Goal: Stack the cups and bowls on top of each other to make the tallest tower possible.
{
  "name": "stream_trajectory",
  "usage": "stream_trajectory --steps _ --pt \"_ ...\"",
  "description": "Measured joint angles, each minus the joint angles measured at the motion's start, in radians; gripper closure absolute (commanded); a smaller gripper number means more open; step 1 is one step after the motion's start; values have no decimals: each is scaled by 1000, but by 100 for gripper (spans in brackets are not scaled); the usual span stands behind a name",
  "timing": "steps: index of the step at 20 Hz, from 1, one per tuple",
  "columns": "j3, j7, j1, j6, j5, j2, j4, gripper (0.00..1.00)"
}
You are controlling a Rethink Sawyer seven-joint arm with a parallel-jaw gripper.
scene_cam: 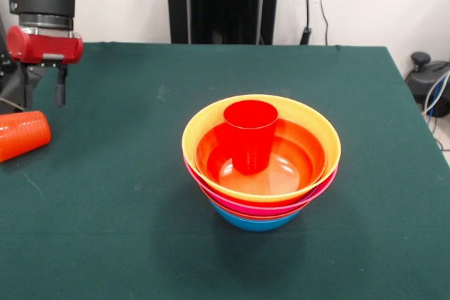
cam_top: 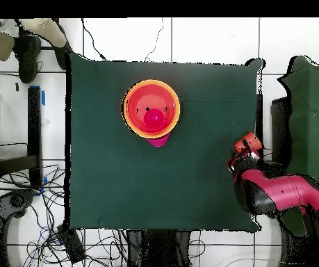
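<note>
The robot's gripper (scene_cam: 43, 93) hung with fingers apart just above the ribbed orange plastic cup (scene_cam: 22, 135) lying sideways, which might roll away if bumped.

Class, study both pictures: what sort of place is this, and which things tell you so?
Probably a robotics lab. A red and black robot arm works at a table covered in dark green cloth, loose cables trail across the tiled floor, and stacked glossy plastic bowls serve as test props.
</note>
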Motion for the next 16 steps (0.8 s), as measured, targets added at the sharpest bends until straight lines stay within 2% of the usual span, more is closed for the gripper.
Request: stream_trajectory --steps 3,8,16 --pt "-58 68 26 1 -1 -10 -16 0" --pt "-113 94 26 1 -1 -1 -35 0" --pt "-131 94 -19 1 -1 11 -40 0"
